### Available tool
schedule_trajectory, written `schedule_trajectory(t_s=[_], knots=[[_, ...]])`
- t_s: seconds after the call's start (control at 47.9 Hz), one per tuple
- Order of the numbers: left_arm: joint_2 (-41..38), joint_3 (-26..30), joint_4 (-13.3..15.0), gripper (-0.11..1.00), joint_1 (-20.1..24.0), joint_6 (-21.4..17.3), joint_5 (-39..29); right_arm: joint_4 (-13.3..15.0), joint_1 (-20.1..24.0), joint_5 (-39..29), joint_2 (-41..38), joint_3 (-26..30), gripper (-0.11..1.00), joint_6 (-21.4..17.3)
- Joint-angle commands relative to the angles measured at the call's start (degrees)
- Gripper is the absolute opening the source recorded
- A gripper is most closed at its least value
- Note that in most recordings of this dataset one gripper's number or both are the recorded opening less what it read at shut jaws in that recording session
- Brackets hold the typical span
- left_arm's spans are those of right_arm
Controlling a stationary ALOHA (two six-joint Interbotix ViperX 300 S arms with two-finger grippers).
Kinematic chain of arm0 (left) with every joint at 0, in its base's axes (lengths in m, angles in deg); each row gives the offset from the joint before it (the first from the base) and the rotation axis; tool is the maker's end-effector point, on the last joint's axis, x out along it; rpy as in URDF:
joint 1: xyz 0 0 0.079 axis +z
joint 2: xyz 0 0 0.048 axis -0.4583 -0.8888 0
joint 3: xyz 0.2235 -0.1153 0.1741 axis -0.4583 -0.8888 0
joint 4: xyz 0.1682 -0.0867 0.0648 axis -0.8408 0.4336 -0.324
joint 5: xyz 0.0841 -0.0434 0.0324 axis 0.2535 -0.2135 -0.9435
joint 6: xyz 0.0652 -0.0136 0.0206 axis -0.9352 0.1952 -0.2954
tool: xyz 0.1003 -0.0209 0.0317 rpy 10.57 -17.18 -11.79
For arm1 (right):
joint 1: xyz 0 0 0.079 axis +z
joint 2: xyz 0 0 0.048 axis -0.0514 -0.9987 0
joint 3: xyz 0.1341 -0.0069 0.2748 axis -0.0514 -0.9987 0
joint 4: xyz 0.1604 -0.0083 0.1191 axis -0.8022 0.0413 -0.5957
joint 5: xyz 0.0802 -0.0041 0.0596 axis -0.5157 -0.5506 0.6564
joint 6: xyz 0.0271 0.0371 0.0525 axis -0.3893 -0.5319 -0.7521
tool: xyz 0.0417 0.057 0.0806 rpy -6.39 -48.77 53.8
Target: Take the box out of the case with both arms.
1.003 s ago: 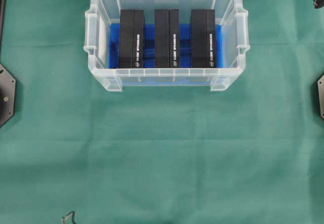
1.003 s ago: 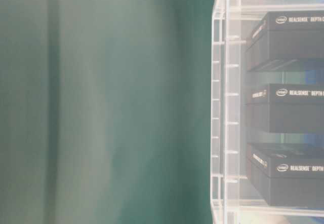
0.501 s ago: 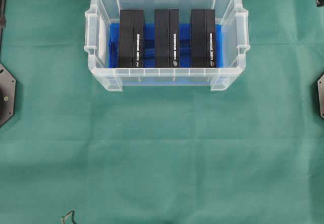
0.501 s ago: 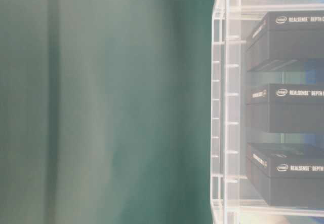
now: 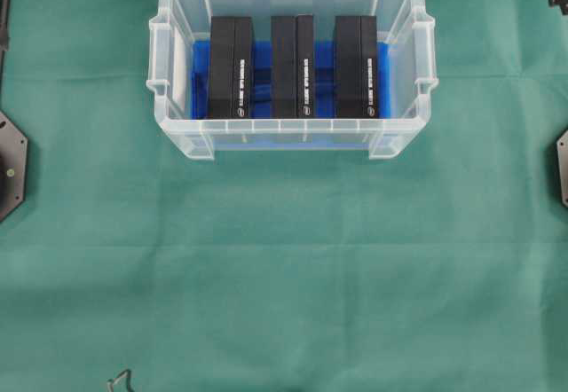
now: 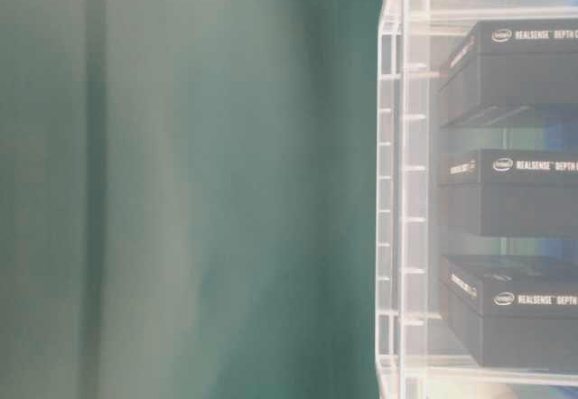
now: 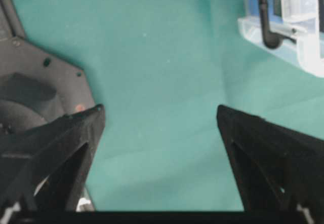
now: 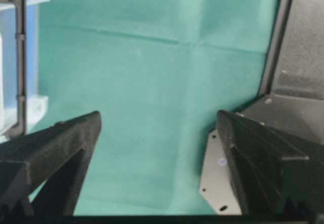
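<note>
Boxes: three black boxes stand on edge side by side inside the case, the left box [image 5: 232, 66], the middle box [image 5: 293, 66] and the right box [image 5: 356, 66], with gaps between them; white lettering runs along their upper edges; none is touched by any fingers.
Case: the clear case [image 5: 290, 129] sits on the green surface [image 5: 284, 259] toward the far edge in the overhead view; a blue sheet [image 5: 263, 59] lines its bottom under the boxes.
Left gripper: the left gripper [image 7: 159, 115] hangs over bare green surface, its two black fingers [image 7: 66, 148] spread wide with nothing between them; the case's corner [image 7: 296, 36] lies ahead and to the right of them, well apart.
Right gripper: the right gripper [image 8: 158, 120] likewise hangs over bare cloth, fingers [image 8: 58, 150] wide apart and empty; the case's edge [image 8: 20, 57] lies ahead and to the left of them, well apart.
Around the fingers: a black base plate [image 7: 35, 89] sits just left of the left fingers; a black base [image 8: 298, 77] with a pale plate [image 8: 220, 183] sits just right of the right fingers.
In the way: the case's walls stand between both sets of fingers and the boxes.
Table-level view: the boxes [image 6: 519, 191] show through the case's ribbed wall [image 6: 402, 191], stacked in the frame because the view is turned sideways.
</note>
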Motion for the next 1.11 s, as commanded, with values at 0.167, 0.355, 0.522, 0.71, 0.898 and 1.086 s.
schedule_trajectory(t_s=[0.167, 0.355, 0.522, 0.71, 0.898, 1.086], knots=[[-2.29, 1.14, 0.09, 0.86, -0.18, 0.26, 0.18, 0.0, -0.18, -0.09, 0.35, 0.62, 0.96, -0.26], [-5.01, 2.37, 0.09, 0.86, -0.18, 1.23, 0.09, -0.7, -0.18, 0.09, -0.09, 0.88, 0.96, -0.44], [-7.82, 3.96, 0.09, 0.86, -0.18, 4.04, 0.44, -1.67, 0.18, 0.79, -1.93, 1.67, 0.96, -1.76], [-10.81, 5.89, 0.09, 0.86, -0.44, 7.12, 0.44, -1.67, 1.93, 3.25, -5.71, 3.78, 0.96, -2.64], [-15.21, 9.23, 0.09, 0.86, -1.49, 9.23, 1.05, -2.11, 4.04, 5.27, -10.99, 7.29, 0.96, -4.39], [-20.48, 13.89, 0.09, 0.86, -2.46, 9.49, 1.85, -2.2, 6.33, 6.86, -16.35, 11.87, 0.96, -4.92]])
